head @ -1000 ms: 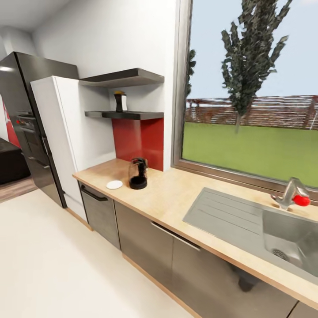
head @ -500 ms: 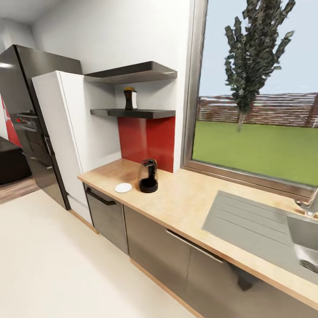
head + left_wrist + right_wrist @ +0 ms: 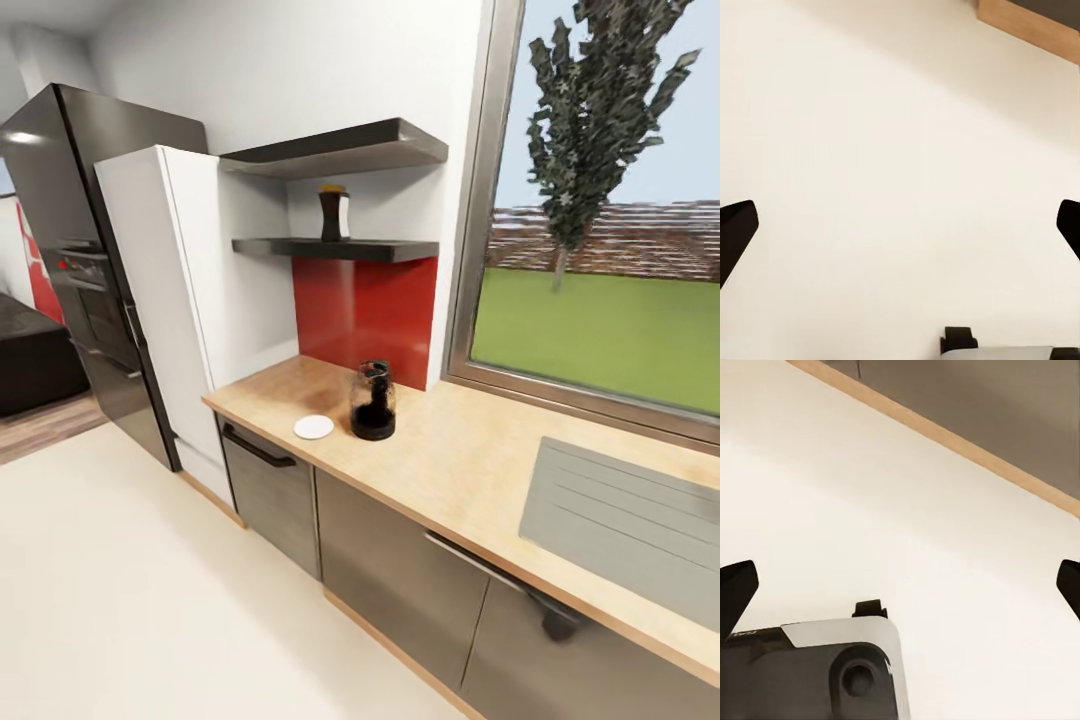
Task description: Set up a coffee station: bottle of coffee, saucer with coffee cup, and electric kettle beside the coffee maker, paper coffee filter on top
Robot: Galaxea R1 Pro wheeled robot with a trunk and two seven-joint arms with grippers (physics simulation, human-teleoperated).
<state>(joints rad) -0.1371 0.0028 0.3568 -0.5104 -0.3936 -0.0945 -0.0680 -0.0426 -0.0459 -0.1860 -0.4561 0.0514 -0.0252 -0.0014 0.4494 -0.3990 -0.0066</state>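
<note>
While we look over the kitchen from the head camera, the long beige desk (image 3: 470, 470) runs along the window wall over dark grey cabinets (image 3: 400, 570), with the ribbed drainer of the steel sink (image 3: 630, 520) inset toward the right. Near the left end of it stands the electric kettle (image 3: 373, 401), upright, glass body with a black base and lid. Just beside it on the left lies the saucer (image 3: 314, 427), flat, close to the kettle but not touching as far as we can tell.

Up on the wall, the kitchen shelf (image 3: 335, 248) sits above a red backsplash panel (image 3: 365, 310), and the bottle of coffee (image 3: 332, 213) stands upright on it, with a second dark shelf (image 3: 335, 150) higher up. A white tall cabinet (image 3: 170, 300) and a black fridge (image 3: 85, 250) are off to the left.

Both arms seem to hang low, pointing down at the pale floor (image 3: 130, 600). On the left wrist camera we see the left pincer (image 3: 900, 229) with its two dark fingertips (image 3: 736, 232) far apart at the frame edges, nothing between them, so wide open and empty. Same deal on the right wrist camera: the right pincer (image 3: 900, 589) is spread wide, holding nothing, over the floor with a wooden plinth strip (image 3: 945, 435) of the cabinets beyond and part of the robot's grey base (image 3: 832, 671) below.
</note>
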